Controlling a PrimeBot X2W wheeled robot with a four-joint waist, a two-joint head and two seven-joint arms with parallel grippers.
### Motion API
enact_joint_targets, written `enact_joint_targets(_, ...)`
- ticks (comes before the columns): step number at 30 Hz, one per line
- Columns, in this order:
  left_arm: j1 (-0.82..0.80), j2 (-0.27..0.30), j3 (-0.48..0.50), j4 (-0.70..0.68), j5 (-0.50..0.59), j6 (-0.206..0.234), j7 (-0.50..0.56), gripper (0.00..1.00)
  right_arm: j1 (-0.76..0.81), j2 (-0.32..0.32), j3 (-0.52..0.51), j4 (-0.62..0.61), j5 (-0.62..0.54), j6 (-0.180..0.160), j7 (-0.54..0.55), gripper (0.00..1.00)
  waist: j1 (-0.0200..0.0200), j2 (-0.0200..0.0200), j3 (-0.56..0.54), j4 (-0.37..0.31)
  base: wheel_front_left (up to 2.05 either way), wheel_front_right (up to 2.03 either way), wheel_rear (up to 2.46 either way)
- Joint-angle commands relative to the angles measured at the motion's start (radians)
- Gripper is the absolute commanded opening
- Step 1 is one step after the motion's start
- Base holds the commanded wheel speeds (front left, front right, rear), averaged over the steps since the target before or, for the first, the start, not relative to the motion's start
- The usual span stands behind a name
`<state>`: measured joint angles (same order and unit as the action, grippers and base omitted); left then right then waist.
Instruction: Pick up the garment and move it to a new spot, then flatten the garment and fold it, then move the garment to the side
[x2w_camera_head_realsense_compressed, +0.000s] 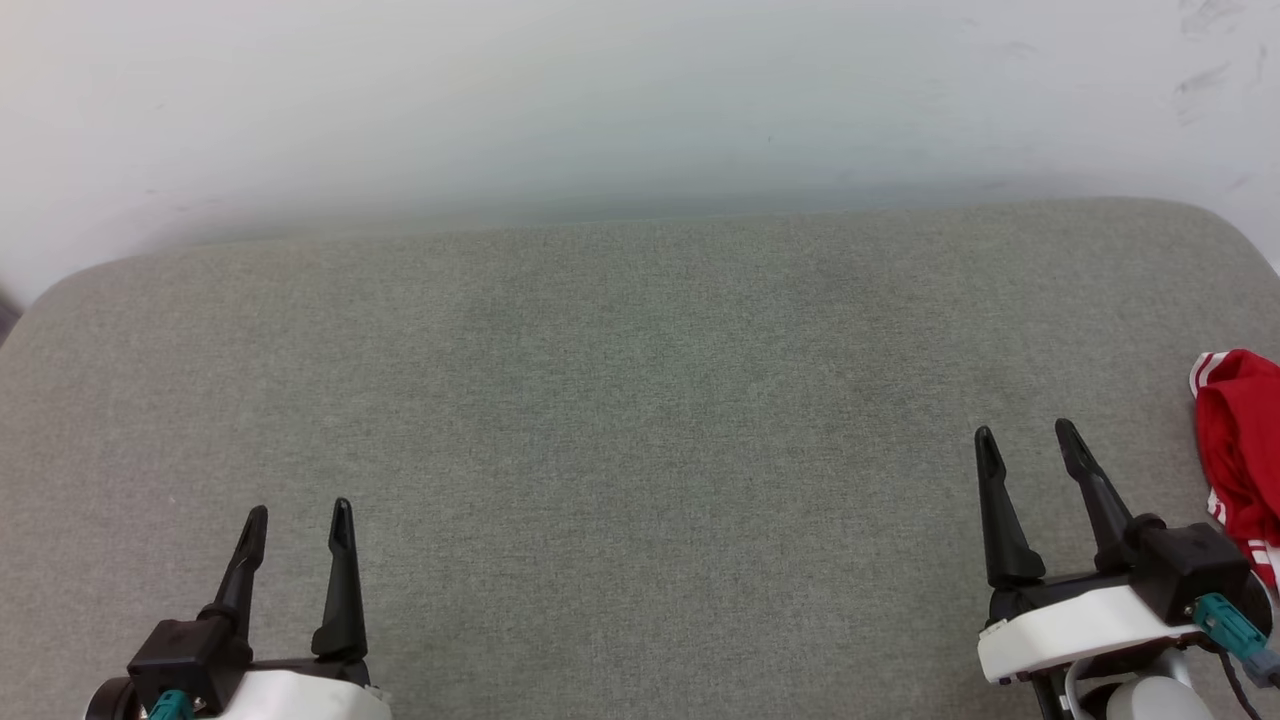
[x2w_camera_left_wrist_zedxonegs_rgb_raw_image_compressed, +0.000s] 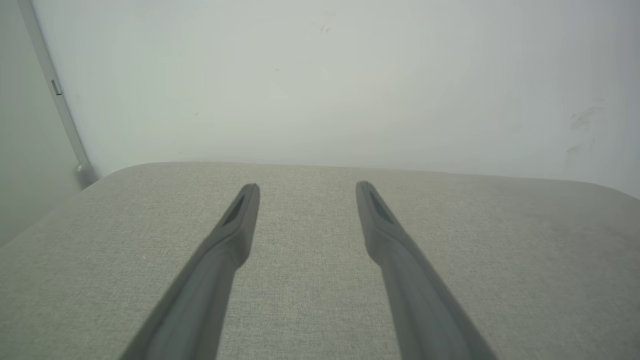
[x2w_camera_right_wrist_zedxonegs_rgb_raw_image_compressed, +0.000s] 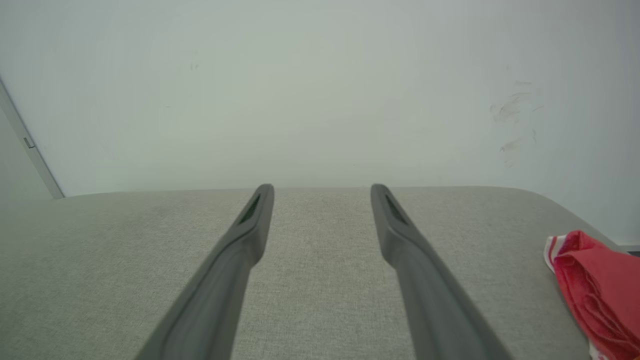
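Note:
The garment (x2w_camera_head_realsense_compressed: 1240, 450) is a red bundle with white-and-red striped trim, lying folded at the far right edge of the grey padded surface and partly cut off by the head view's border. In the right wrist view the garment (x2w_camera_right_wrist_zedxonegs_rgb_raw_image_compressed: 595, 285) sits at the lower right. My right gripper (x2w_camera_head_realsense_compressed: 1027, 438) is open and empty, a short way left of the garment and not touching it. Its two fingers frame bare fabric in the right wrist view, right gripper (x2w_camera_right_wrist_zedxonegs_rgb_raw_image_compressed: 322, 192). At the lower left, my left gripper (x2w_camera_head_realsense_compressed: 298, 518) also stands open with nothing in it, seen too in its own wrist view (x2w_camera_left_wrist_zedxonegs_rgb_raw_image_compressed: 306, 190).
The grey padded surface (x2w_camera_head_realsense_compressed: 640, 400) has rounded far corners and ends against a pale wall (x2w_camera_head_realsense_compressed: 640, 100) with a few scuff marks at the right. A thin metal strip (x2w_camera_left_wrist_zedxonegs_rgb_raw_image_compressed: 60, 105) runs down the wall at the far left.

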<state>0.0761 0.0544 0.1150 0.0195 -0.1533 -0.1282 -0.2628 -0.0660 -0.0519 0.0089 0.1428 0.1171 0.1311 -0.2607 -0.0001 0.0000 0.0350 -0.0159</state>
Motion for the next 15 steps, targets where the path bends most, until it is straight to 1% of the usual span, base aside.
enact_joint_targets(1, -0.001, -0.001, 0.006, -0.011, -0.001, -0.001, -0.002, 1.00, 0.002, 0.003, 0.001, 0.001, 0.004, -0.001, -0.004, 1.00, 0.0001, 0.0000, 0.000, 0.000, 0.00, 0.00, 0.00)
enact_joint_targets(2, -0.002, -0.001, 0.010, -0.017, -0.003, -0.001, -0.002, 1.00, 0.001, 0.003, 0.002, 0.001, 0.005, -0.001, -0.004, 1.00, 0.0001, 0.0000, 0.000, 0.001, 0.00, 0.00, 0.00)
enact_joint_targets(3, 0.000, -0.001, 0.007, -0.016, -0.002, 0.000, 0.000, 0.00, 0.000, 0.000, 0.001, 0.001, 0.003, 0.000, 0.000, 0.00, 0.0001, 0.0000, 0.000, 0.001, 0.00, 0.00, 0.00)
enact_joint_targets(8, 0.008, -0.006, 0.004, 0.023, -0.006, 0.000, 0.006, 0.00, 0.019, 0.000, 0.002, 0.037, 0.010, 0.000, 0.006, 0.00, 0.0001, 0.0000, 0.000, 0.001, 0.00, 0.00, 0.00)
enact_joint_targets(15, -0.012, -0.006, 0.004, 0.044, -0.147, 0.000, 0.042, 0.00, 0.013, -0.003, -0.005, 0.041, 0.159, 0.000, 0.038, 0.00, 0.0001, 0.0000, -0.002, 0.002, 0.00, 0.00, 0.00)
